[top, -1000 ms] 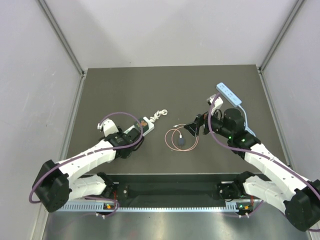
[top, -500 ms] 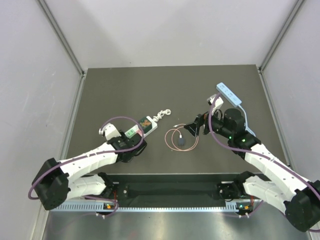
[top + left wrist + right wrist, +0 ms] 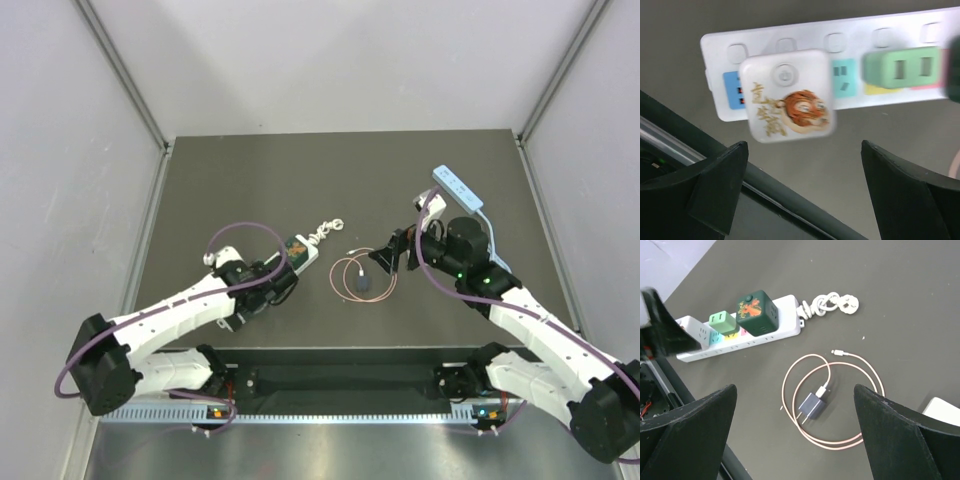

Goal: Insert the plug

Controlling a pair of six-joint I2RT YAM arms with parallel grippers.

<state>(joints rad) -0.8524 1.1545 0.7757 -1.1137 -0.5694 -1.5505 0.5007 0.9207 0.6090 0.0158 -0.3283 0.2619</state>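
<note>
Counting from the near edge, two arms are seen, each with one gripper. The left gripper (image 3: 804, 146) is held above the near end of the white power strip (image 3: 860, 42), its fingers (image 3: 715, 185) spread wide with nothing between them. The right gripper (image 3: 795, 390) is likewise spread wide and empty, above the pink cable (image 3: 812, 356).

Two power strips are counted: the white one towards the middle of the table (image 3: 250, 180), and a light blue one (image 3: 457, 187) further off near the right edge. Three blocks are seated on the white strip: a white cube plug (image 3: 787, 102) at the end nearest the left gripper, a pale green adapter (image 3: 902, 67) further along, and a dark green cube (image 3: 759, 312) just beside that. One dark charger (image 3: 812, 405) is found inside the loops of the single pink cable, lying loose on the table and apart from the white strip. One knotted white cord (image 3: 830, 304) is joined to the strip's far end.

The white strip is set well away from every table edge, and bare surface is seen beyond it and to its left.

The white cube plug is marked with a round power button, gold characters and an orange tiger face. It is touched by neither finger. It is blurred in the left wrist view, so whether it is pushed fully home cannot be told
</note>
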